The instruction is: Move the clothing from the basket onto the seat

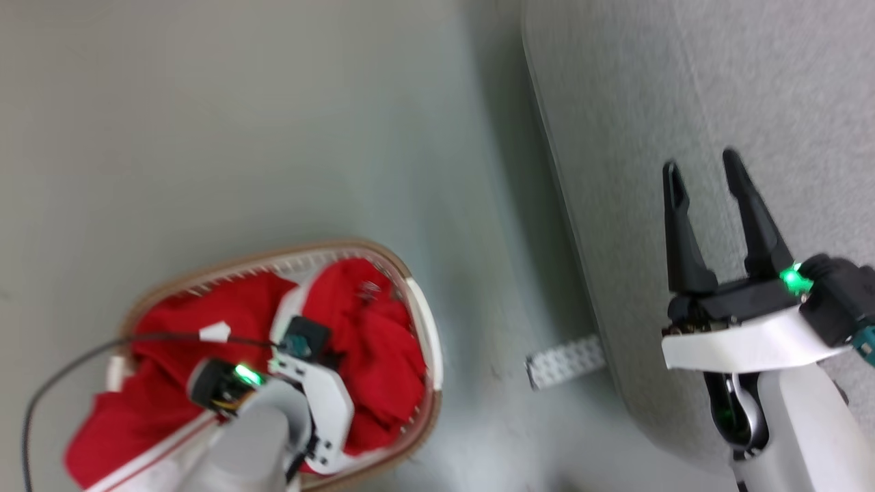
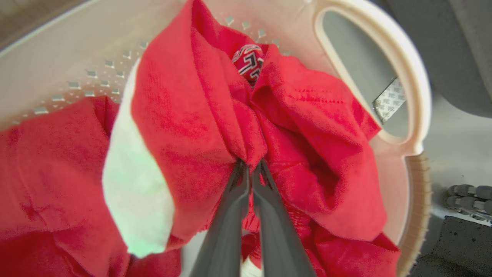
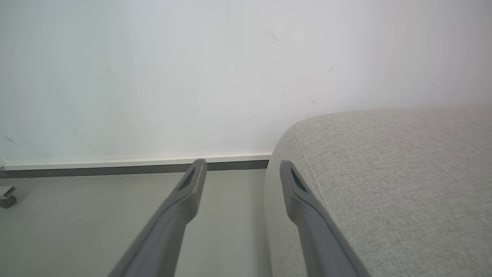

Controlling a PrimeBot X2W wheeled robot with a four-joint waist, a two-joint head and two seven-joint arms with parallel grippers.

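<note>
While the left gripper (image 2: pixel 252 164) pinches red clothing (image 2: pixel 180 115) in the basket (image 2: pixel 417 96), the right gripper (image 1: pixel 701 162) hangs spread apart, empty.

Tips of left hand (image 2: pixel 250 167) inside clothing (image 2: pixel 173 115) folds.

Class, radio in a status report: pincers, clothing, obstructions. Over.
Left pincer shut on clothing inside basket. Right pincer open, empty, by seat. Pale strip on floor between; no real obstruction.

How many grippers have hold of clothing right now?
1. The left gripper is down in the basket, fingers shut on a fold of the red clothing. The right gripper is open by the seat, holding nothing.
</note>
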